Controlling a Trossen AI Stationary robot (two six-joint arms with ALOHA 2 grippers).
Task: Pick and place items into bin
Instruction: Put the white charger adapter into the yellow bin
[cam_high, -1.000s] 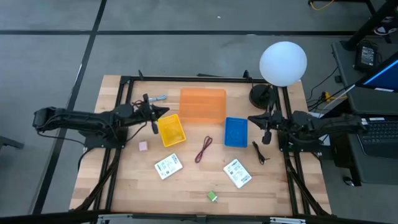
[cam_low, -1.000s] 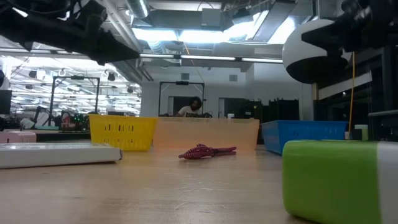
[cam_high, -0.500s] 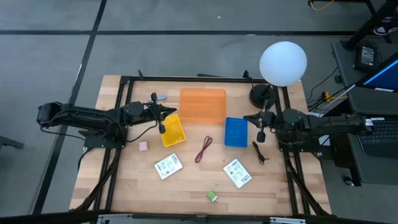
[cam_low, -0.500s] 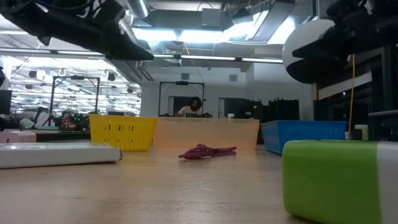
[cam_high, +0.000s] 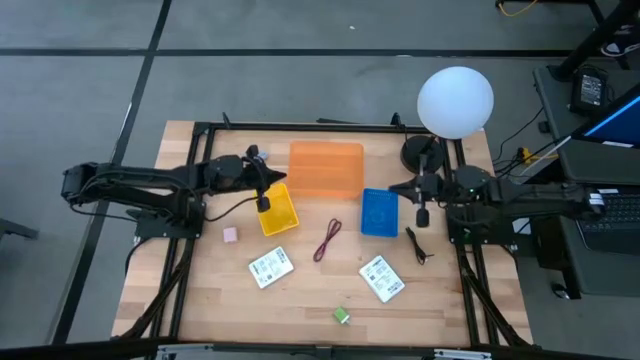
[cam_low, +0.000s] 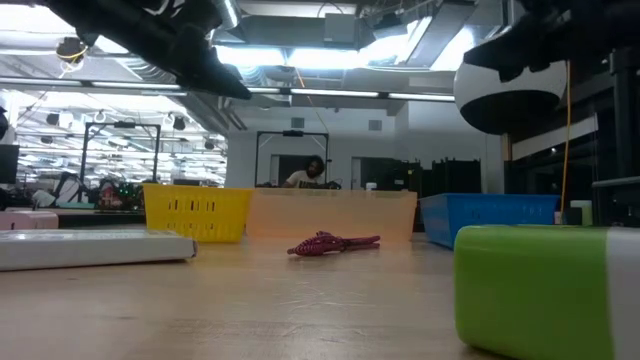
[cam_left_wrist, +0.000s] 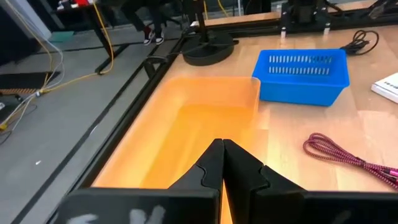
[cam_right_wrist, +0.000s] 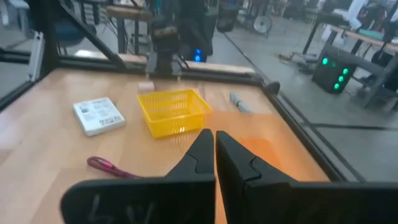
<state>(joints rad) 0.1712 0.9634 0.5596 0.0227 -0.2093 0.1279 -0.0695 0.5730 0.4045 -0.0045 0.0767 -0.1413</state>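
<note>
My left gripper (cam_high: 271, 182) hovers shut and empty above the far corner of the yellow bin (cam_high: 277, 211), pointing at the orange bin (cam_left_wrist: 186, 124). My right gripper (cam_high: 396, 188) hangs shut and empty above the blue bin's (cam_high: 379, 213) far edge. On the table lie two white packets (cam_high: 270, 267) (cam_high: 381, 278), a dark red cord (cam_high: 327, 240), a pink block (cam_high: 230, 235), a green block (cam_high: 342, 316), a thin black piece (cam_high: 418, 245) and a grey-blue piece (cam_right_wrist: 239, 102).
The three bins stand in a row at the table's far middle. A white globe lamp (cam_high: 455, 101) on a black base stands at the far right corner. A black frame (cam_high: 300, 126) runs along the table's edges. A person shows far behind the table in the low view.
My left gripper has moved toward the table's right, from beside the yellow bin toward the orange bin, and has tipped downward. My right gripper has shifted a little toward the table's left. Both stay shut. No item has moved.
</note>
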